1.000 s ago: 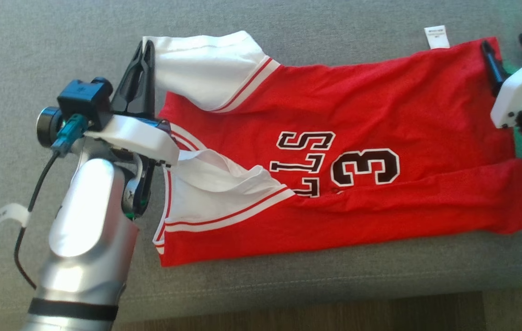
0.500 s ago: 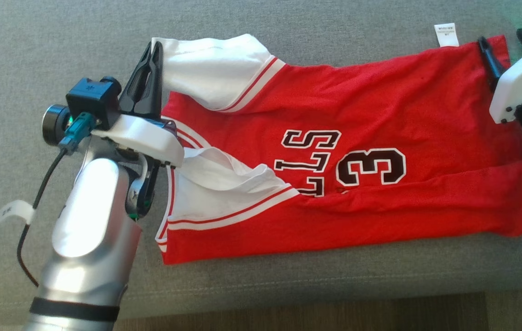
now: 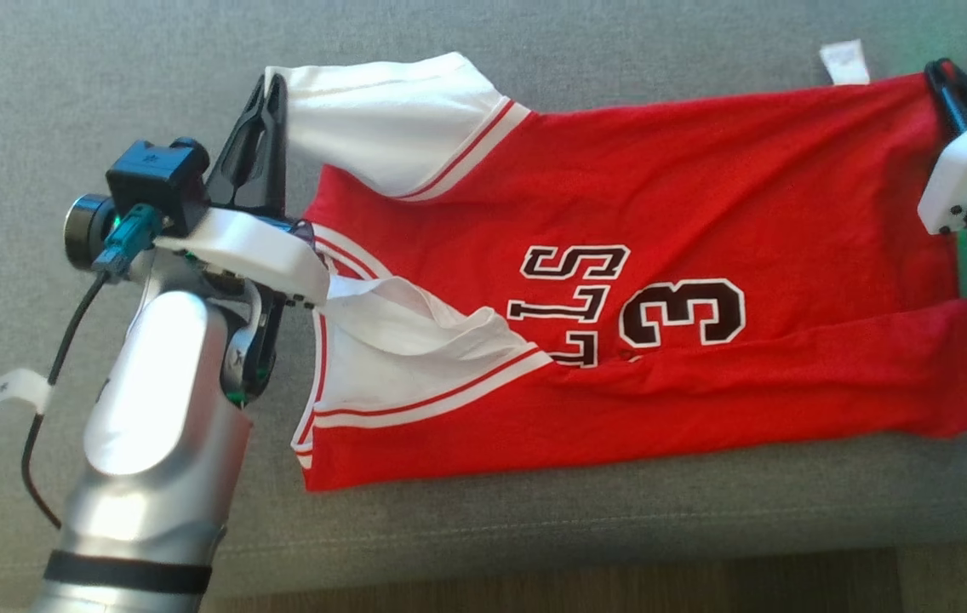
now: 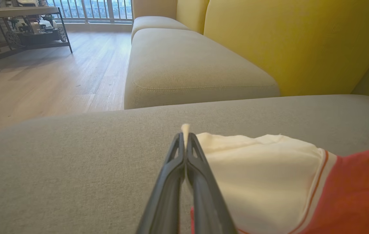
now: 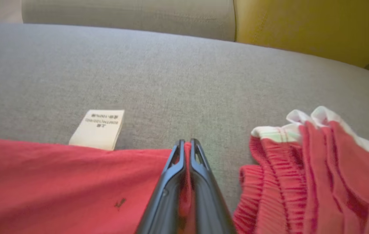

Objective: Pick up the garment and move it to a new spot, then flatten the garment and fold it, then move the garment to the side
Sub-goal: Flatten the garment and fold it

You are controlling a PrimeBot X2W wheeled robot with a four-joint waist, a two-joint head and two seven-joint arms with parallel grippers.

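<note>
A red jersey (image 3: 671,196) with white sleeves and black lettering lies spread across the grey sofa cushion (image 3: 534,34), its near edge folded over. My left gripper (image 3: 272,85) is shut on the far white sleeve (image 3: 381,128) at its corner; the left wrist view shows the sleeve (image 4: 262,175) pinched between my fingers (image 4: 191,152). My right gripper (image 3: 943,72) is shut on the jersey's far hem corner at the right. In the right wrist view red cloth (image 5: 57,182) sits between its closed fingers (image 5: 197,156). A white care label (image 5: 98,128) sticks out from the jersey's far side edge, near the hem.
A second red garment with an elastic waistband (image 5: 308,175) lies bunched just right of the jersey's hem. The cushion's front edge (image 3: 586,545) runs along the bottom, with wood floor (image 3: 534,596) below. Yellow back cushions (image 4: 295,42) rise behind the seat.
The right gripper has closed on the hem corner. The left gripper and sleeve shifted slightly left.
</note>
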